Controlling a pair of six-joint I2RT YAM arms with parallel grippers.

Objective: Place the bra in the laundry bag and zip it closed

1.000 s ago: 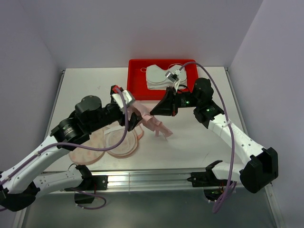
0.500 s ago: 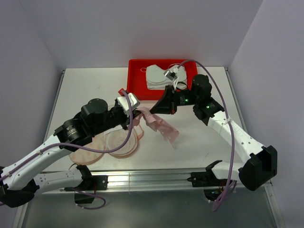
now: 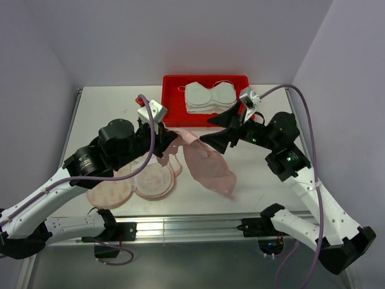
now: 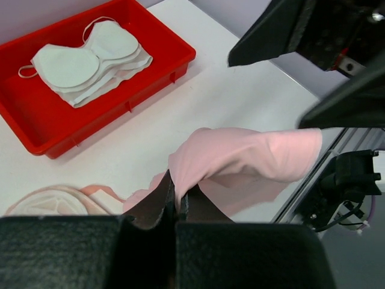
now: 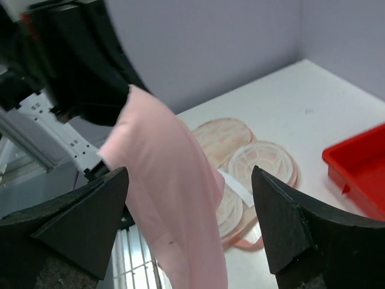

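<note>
The left hand [image 3: 167, 139] is pressed together on one end of the pink bra [image 3: 207, 165]. In its wrist view, the two dark fingers [image 4: 162, 201] pinch a fold of the fabric right at their tips. From that pinch the bra spreads away from the left hand toward the right hand [image 3: 206, 133], its far end trailing down blurred toward the near edge of the desk [image 3: 108, 105]. The right hand is spread wide. In its own view the pink cloth hangs in the gap between the fingers [image 5: 90, 223], but I cannot tell whether either finger touches it. The laundry bag [image 3: 153, 180] lies opened flat on the desk just below and behind the left hand. Its cream halves with pink-orange print sit side by side, apart from the bra. From the right wrist, the bag is seen on the desk beyond the hanging fabric. Past both hands, at the far side of the desk, sits a red tray [image 3: 174, 99] holding a stack of white bras [image 3: 207, 96], well apart from the left hand's fingertips.
</note>
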